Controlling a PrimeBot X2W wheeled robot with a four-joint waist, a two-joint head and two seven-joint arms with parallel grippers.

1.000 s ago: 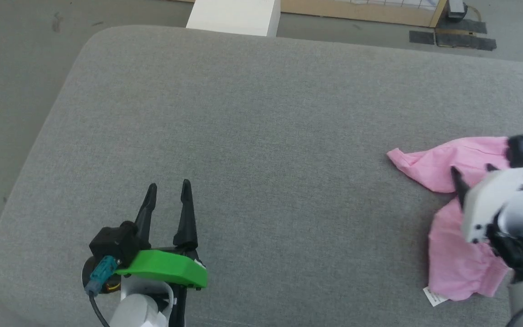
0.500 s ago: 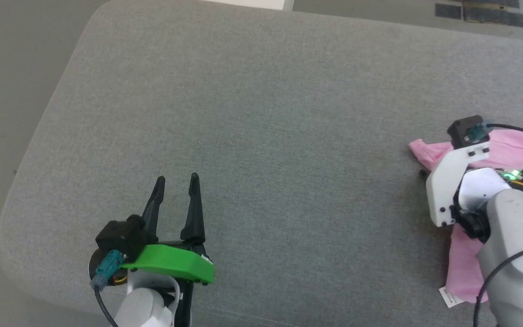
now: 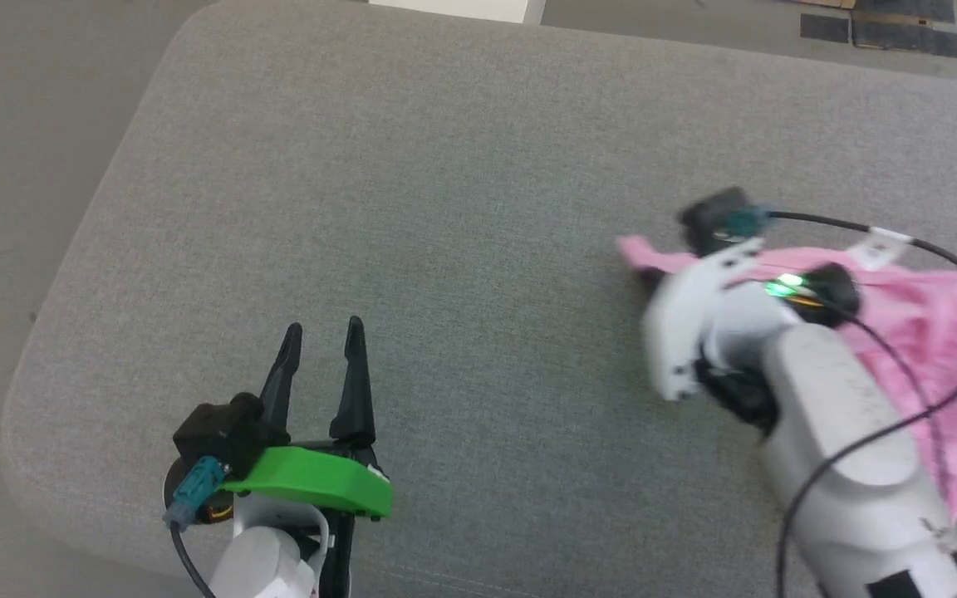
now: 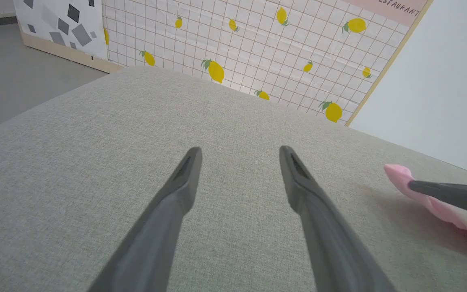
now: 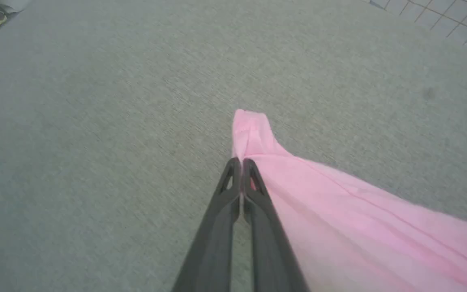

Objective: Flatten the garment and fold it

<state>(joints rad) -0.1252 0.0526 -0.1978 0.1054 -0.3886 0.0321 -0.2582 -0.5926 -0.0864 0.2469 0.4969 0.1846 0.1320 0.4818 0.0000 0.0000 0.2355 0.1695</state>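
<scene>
The light pink garment lies bunched at the right of the grey padded surface. My right gripper is shut on its left corner, and the cloth trails back from the pinched tip in a stretched fold. In the head view that corner sticks out to the left past the white right wrist. The left wrist view catches the pink tip with a dark finger across it. My left gripper is open at the lower left, nothing between its fingers.
The surface has a rounded left edge with grey floor beyond it. A white box and dark floor patches sit past the far edge. A lemon-patterned panel stands behind the surface.
My right gripper has closed on the garment's left corner and moved left, drawing the cloth with it. The head camera has shifted. The left gripper has stayed open and in place.
</scene>
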